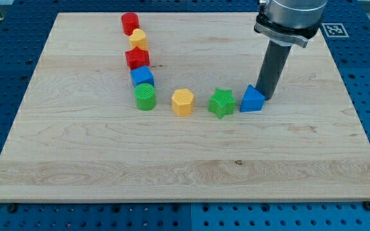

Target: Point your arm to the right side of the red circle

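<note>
Rod end first: my tip point(266, 97) sits on the wooden board point(191, 167), touching the blue triangular block point(252, 99) from the view's right; it is a bare rod, no jaws. I see the red circular block point(130, 23) well apart, at the view's top left.

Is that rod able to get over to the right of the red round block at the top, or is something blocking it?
Probably yes. My tip sits beside the blue block, far to the view's right of the red circle. The board between them looks bare, with the yellow block just below.
</note>
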### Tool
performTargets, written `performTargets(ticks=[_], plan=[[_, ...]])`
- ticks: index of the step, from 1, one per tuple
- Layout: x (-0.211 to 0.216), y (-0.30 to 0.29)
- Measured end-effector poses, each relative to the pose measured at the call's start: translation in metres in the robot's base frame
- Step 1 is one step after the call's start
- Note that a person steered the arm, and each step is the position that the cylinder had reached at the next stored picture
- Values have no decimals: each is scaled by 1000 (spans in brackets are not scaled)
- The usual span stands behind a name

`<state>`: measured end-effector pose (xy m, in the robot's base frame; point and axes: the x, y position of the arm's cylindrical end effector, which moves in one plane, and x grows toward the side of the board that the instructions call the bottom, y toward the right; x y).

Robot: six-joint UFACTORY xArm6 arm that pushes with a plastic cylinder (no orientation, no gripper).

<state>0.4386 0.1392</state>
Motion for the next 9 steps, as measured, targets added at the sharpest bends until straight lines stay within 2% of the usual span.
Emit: performTargets(ticks=[4, 5, 6, 8, 9], plan=[[1, 23], [-27, 25], [-95, 9], [-235, -139], [-246, -147]])
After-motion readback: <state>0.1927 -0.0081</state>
